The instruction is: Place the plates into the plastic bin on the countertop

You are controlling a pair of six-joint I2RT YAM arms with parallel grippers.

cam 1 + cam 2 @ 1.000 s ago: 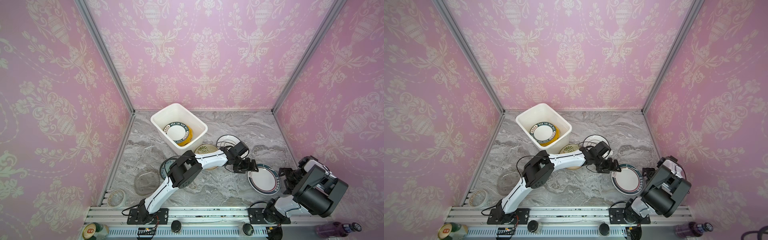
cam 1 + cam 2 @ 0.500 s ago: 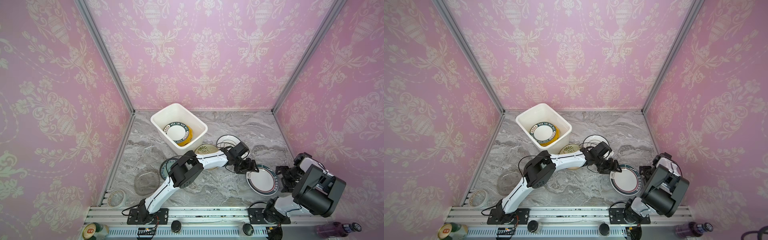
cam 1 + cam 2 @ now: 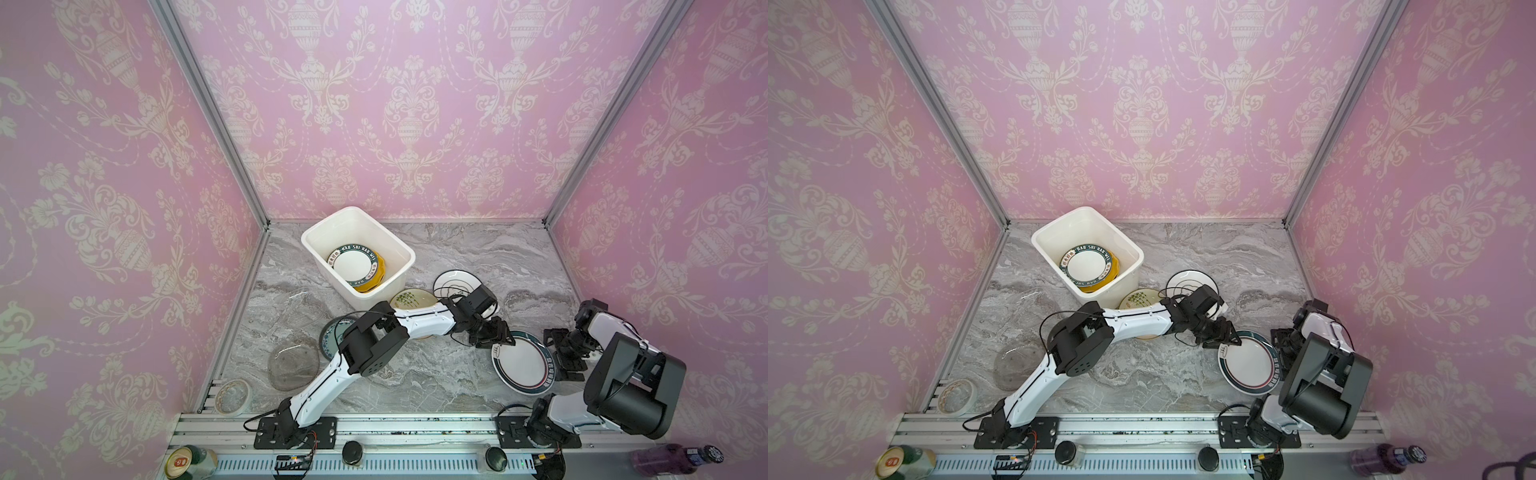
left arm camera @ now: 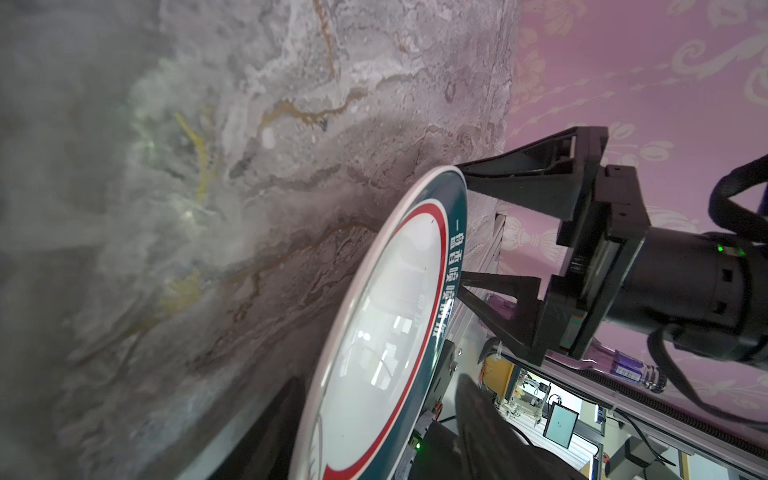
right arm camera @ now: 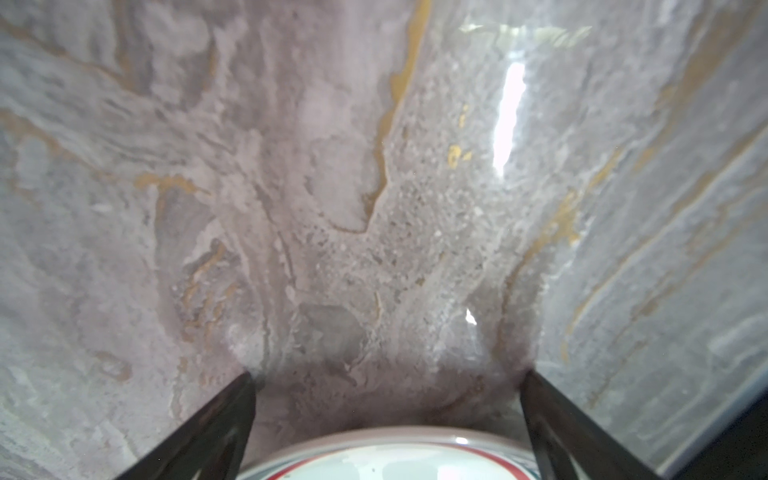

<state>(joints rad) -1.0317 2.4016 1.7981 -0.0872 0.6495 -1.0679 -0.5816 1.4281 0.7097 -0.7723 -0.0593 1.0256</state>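
Observation:
A white plate with a teal rim and red ring (image 3: 523,365) (image 3: 1250,365) lies at the right front of the marble countertop (image 3: 457,249). My left gripper (image 3: 496,338) (image 4: 378,380) reaches across and straddles its near-left rim, one finger under it and one above with a gap, so it is open. My right gripper (image 3: 559,357) (image 5: 388,374) stands wide open against the opposite rim, and that plate (image 5: 386,461) sits between its fingers. The white plastic bin (image 3: 309,241) at the back left holds a teal-rimmed plate (image 3: 357,266) on a yellow one (image 3: 370,286).
Beside the bin lie a cream plate with green sprigs (image 3: 411,299) and a white dark-rimmed plate (image 3: 451,282). Under the left arm are a teal patterned plate (image 3: 332,336) and a clear glass plate (image 3: 293,365). A tape roll (image 3: 233,397) sits at the front-left corner.
My right gripper has moved left up to the plate's rim. My left gripper's jaws have narrowed around the opposite rim. The plate has barely shifted.

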